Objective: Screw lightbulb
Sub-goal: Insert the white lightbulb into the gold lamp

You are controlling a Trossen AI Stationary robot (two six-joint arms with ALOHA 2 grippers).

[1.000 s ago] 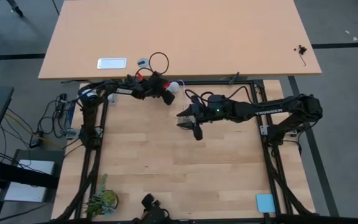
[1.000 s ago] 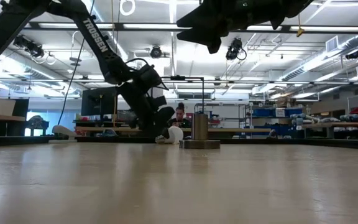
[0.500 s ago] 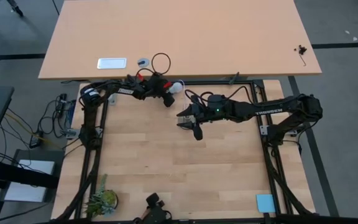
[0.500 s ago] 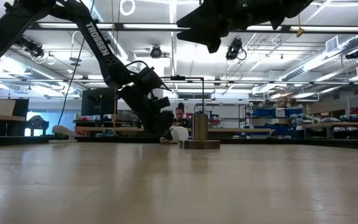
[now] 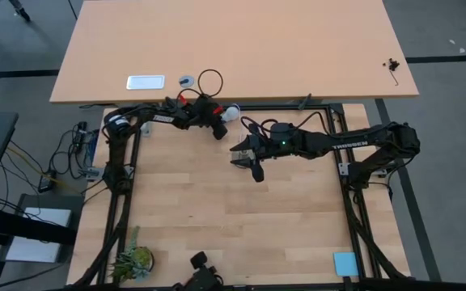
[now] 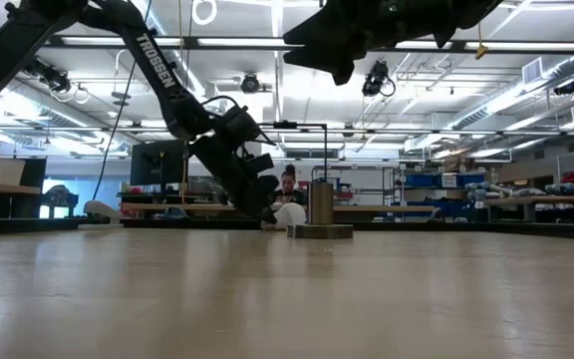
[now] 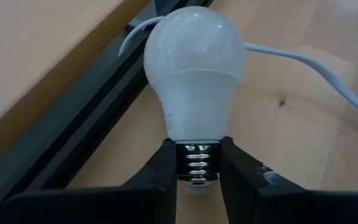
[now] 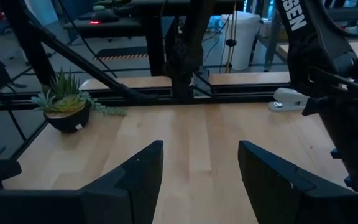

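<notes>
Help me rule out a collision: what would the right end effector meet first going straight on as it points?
Probably bare table, then the black frame rail at its edge; the plant sits off that line. The right end effector is open and empty. Depth is unclear.

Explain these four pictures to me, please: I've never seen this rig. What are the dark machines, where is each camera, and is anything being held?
Two dark robot arms work at a wooden table. One picture looks straight down, one looks level across the tabletop, and one comes from each arm's wrist. The left claw sits at the table's far edge, its fingers closed on the metal screw end of the white lightbulb, which rests on the table. A white cord runs just beyond it. The right claw hangs open and empty above the middle. A small potted plant and a blue pad sit at the near corners.
</notes>
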